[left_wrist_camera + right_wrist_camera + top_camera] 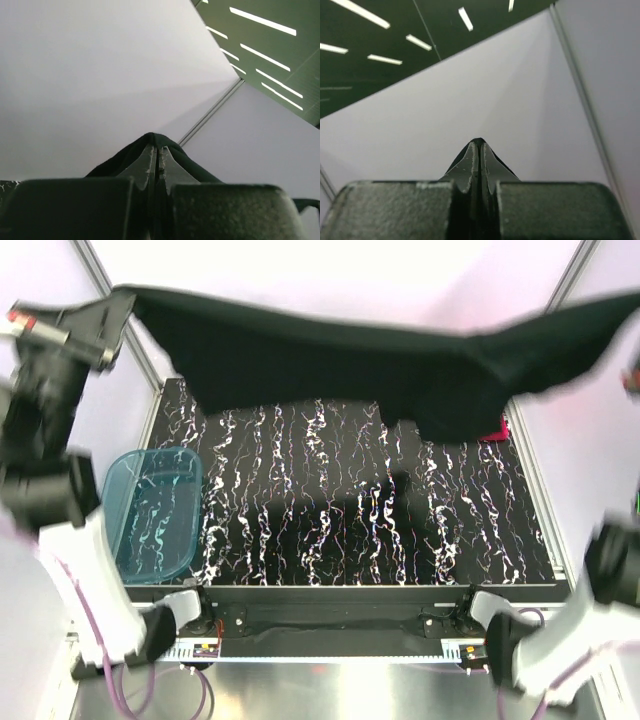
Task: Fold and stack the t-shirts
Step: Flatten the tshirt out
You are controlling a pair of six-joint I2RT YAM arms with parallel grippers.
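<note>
Overhead, both arms are raised high and spread wide, with the black t-shirt [330,360] stretched in the air between them like a sagging line. The left arm [45,455] reaches up at the far left. The left claw [116,316] is clenched on one end of the cloth, and in its own wrist view the two fingers [148,167] are pressed together with a fold of black fabric pinched at their tips. The right claw [479,150] is likewise clamped tight on black cloth.

In the top view the right claw is cut off at the right edge, so only the shirt's far end running out of frame shows there. The right arm [555,645] is blurred at the lower right. The shirt's hanging middle hides the far strip of the tabletop [330,530] and most of the pink-red t-shirt [496,429], of which only a small corner peeps out at the far right, lying on the tabletop. Whether it is folded cannot be told.

The tabletop is black with white marbled streaks. A translucent blue tub [150,510] sits at its left edge. White panel walls [350,270] with metal frame posts [100,270] close in the cell, and both wrist views look up to a dark ceiling with strip lights [262,21]
</note>
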